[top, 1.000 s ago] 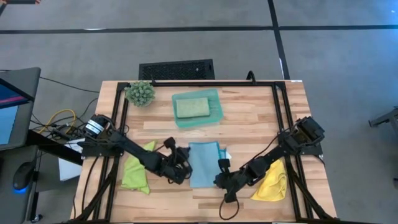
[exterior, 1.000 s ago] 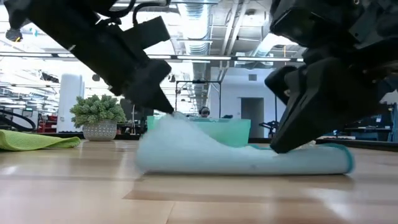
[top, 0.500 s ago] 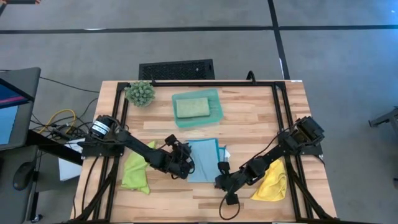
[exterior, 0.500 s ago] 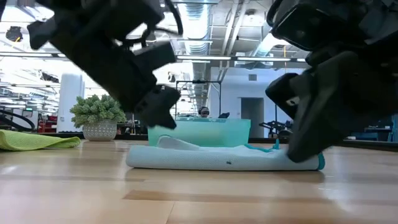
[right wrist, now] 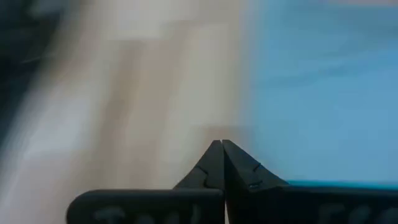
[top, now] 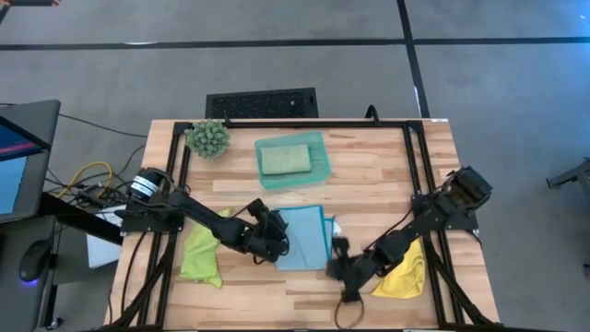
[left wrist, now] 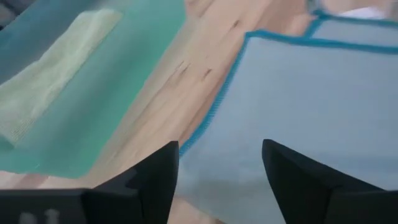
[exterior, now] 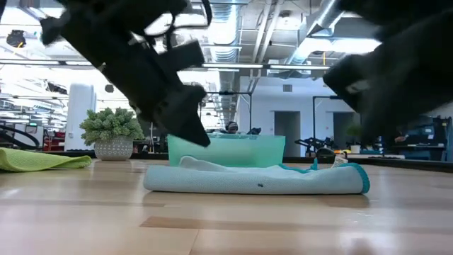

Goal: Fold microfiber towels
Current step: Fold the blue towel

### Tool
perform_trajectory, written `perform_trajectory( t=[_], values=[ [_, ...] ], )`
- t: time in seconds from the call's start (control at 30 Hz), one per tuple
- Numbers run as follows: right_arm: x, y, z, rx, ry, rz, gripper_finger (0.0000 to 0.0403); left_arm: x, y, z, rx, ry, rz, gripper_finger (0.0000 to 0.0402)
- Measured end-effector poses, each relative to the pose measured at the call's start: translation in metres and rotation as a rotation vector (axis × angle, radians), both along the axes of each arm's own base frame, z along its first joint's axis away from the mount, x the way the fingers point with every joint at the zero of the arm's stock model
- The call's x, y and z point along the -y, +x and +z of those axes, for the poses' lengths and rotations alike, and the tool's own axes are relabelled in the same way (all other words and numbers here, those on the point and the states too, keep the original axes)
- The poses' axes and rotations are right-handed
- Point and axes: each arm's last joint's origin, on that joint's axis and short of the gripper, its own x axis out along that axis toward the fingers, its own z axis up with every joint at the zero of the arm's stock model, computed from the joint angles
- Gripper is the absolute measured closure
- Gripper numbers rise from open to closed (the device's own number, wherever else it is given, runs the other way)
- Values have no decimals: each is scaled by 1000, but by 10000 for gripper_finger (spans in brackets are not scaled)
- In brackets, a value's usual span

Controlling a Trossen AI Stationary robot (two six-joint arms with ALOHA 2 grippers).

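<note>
A light blue towel (top: pixel 304 237) lies folded and flat on the wooden table (top: pixel 369 194) between both arms, a low pad in the low view (exterior: pixel 255 178). My left gripper (top: pixel 277 242) hovers open just above its left edge (left wrist: pixel 221 149), clear of the cloth (exterior: pixel 200 134). My right gripper (top: pixel 339 266) is shut and lifted off the table, near the towel's near right corner (right wrist: pixel 221 144). A lime green towel (top: pixel 201 254) lies crumpled at the left and a yellow towel (top: pixel 406 267) at the right. A pale sage towel (top: pixel 284 159) rests folded in the teal tray (top: pixel 318 148).
A spiky green plant ball (top: pixel 208 138) stands at the far left corner. The teal tray sits just beyond the blue towel (exterior: pixel 226 150). Black frame rails (top: pixel 419 175) run along both sides of the table. Bare wood shows along the near edge and at the far right.
My left gripper has lowered the blue towel's raised left edge, opened and let go; the towel now lies flat. My right gripper, staying shut, has risen and drawn a little to the right, away from the towel.
</note>
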Motion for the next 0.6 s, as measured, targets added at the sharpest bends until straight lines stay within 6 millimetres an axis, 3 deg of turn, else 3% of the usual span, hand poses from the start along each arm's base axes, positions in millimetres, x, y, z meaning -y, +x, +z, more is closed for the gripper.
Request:
perform_trajectory(
  t=[0.13,0.3,0.47,0.6],
  values=[
    [32,-5,0,46,-128,-285,375,10,-13,13,-9,-2,-12,178],
    [100,0,-12,75,-32,-600,335,14,-22,14,-20,-5,23,189],
    [159,12,-29,78,127,-661,275,12,-26,11,-42,-14,52,202],
    [190,20,-44,63,192,-713,214,11,-26,11,-31,-19,67,210]
  ],
)
